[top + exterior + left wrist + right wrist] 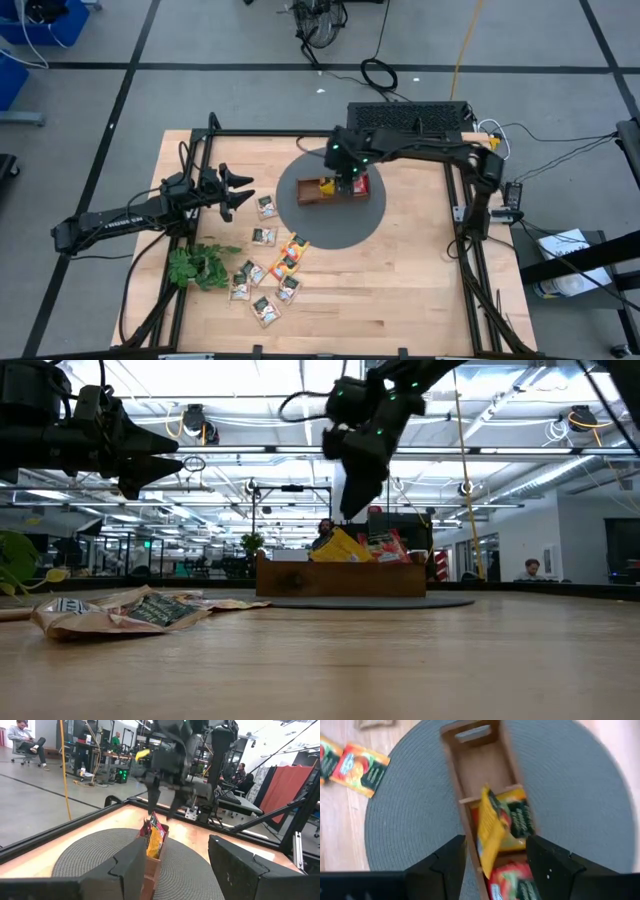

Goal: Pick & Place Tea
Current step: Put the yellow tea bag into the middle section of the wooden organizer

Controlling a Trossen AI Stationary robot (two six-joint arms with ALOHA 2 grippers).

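Hovering over the wooden tray (322, 199) on the round grey mat (300, 225), the right hand (347, 178) is standing open and empty; yellow sachets (506, 822) and red sachets (512, 880) are sitting in the tray, with more tea sachets (265, 272) lying on the table (400, 290). The left hand (238, 192) is waiting open, empty, beside them.

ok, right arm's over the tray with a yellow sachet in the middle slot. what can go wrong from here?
1. The yellow sachet stands tilted on edge in the wooden tray, not flat. It may tip out or get snagged by the open right gripper hovering above it.
2. Loose sachets crowd beside the plant sprig, so the open left gripper could catch leaves.
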